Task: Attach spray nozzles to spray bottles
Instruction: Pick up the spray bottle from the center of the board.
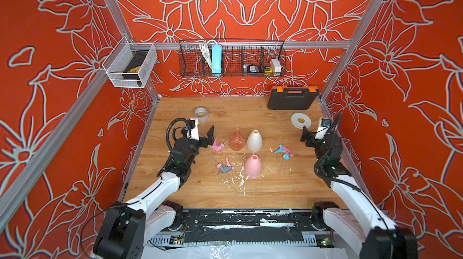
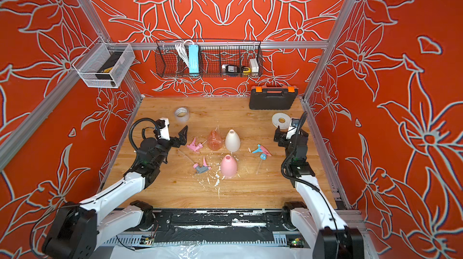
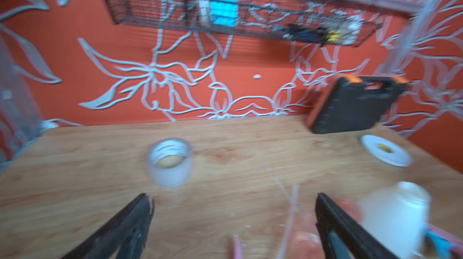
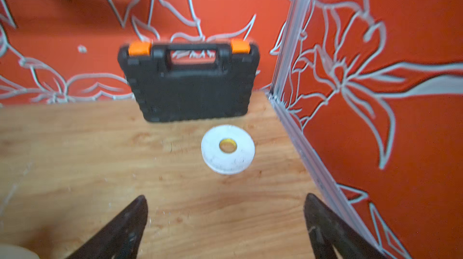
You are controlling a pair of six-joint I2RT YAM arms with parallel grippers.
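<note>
- Layout, both top views: three uncapped bottles stand upright mid-worktop (image 1: 275, 190). The orange bottle (image 1: 236, 141) and cream-white bottle (image 1: 254, 141) stand side by side, with the pink bottle (image 1: 253, 166) nearer the robot's base. Three nozzles lie loose on the wood: the all-pink nozzle (image 1: 216, 146) just left of the orange bottle, the pink-and-grey nozzle (image 1: 225, 167) left of the pink bottle, and the pink-and-blue nozzle (image 1: 284, 150) apart to the right.
- Arms, both top views: the left tool (image 1: 210, 138) hovers with jaws spread and empty, just beside the all-pink nozzle; whether it touches cannot be told. The right tool (image 1: 304, 135), also spread and empty, hangs by the flat tape roll (image 1: 300, 120), well apart from every bottle.
- Step, as judged: pick-up of the all-pink nozzle. A sound grasp closes across the rigid head, not the thin dip tube, and leaves the collar and tube clear below the fingers so the tube can enter a narrow neck first. The light bottle is likely to tip, so the right tool should steady it low on the body.
- Left wrist view, blurred: the left tool (image 3: 233, 200) shows both fingers wide apart with nothing between the tips. The clear tape roll (image 3: 170, 162) lies ahead, and the cream-white bottle (image 3: 393, 215) stands beyond one finger. A pink smear low between the fingers may be the nozzle.
- Right wrist view: the right tool (image 4: 225, 202) is spread over bare wood and faces the flat tape roll and the tool case (image 4: 188, 87). No bottle or nozzle is identifiable, so this arm needs to turn inward.
</note>
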